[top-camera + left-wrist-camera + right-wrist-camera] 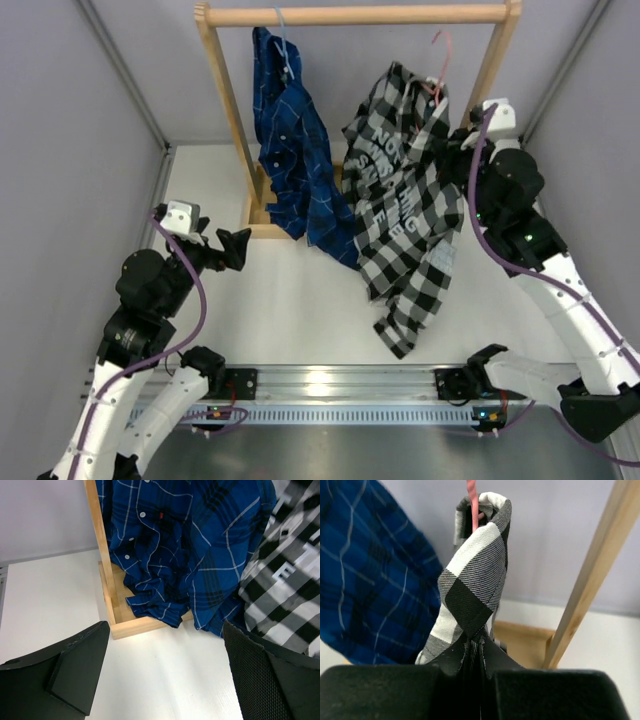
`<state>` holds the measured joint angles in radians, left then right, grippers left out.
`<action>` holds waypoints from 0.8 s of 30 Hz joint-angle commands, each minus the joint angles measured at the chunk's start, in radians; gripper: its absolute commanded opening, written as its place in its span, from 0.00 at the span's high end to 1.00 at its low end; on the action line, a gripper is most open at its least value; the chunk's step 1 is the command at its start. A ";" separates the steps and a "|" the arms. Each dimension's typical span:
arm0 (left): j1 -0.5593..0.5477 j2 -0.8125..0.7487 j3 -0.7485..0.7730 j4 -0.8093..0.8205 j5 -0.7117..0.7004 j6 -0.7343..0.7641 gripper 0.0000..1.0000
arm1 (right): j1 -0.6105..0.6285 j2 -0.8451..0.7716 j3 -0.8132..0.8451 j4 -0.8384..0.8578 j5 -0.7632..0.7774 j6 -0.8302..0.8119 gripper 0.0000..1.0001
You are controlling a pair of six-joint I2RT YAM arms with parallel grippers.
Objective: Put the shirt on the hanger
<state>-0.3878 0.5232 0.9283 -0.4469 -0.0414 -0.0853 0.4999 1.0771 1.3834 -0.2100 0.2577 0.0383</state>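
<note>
Fingers (451, 664) of my right gripper (479, 647) pinch a fold of the shirt (405, 200), which hangs bunched at the hanger (441, 58) under the rail (350, 15). My left gripper (236, 247) is spread wide, holding nothing. The cloth looks light and floppy, so I'd grip the collar or shoulder seam.

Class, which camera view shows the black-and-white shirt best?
The top external view: the whole shirt shows, hanger at its top. The left wrist view shows only an edge; the right wrist view, one fold pinched in the right gripper.

Blue shirt (190, 555) ahead of left gripper (162, 647)
</note>
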 commanded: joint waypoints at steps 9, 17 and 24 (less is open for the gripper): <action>0.024 0.003 -0.014 0.062 -0.006 -0.016 0.02 | -0.032 0.024 -0.083 0.276 -0.091 0.101 1.00; 0.124 0.054 -0.019 0.066 -0.026 -0.071 0.02 | -0.027 0.010 -0.011 0.279 -0.058 0.084 1.00; 0.256 0.104 -0.028 0.066 0.012 -0.128 0.02 | -0.058 0.203 0.221 0.106 -0.083 0.063 1.00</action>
<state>-0.1642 0.6140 0.9081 -0.4400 -0.0452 -0.1715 0.4706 1.2057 1.4765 -0.1200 0.1810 0.1146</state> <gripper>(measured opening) 0.982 0.017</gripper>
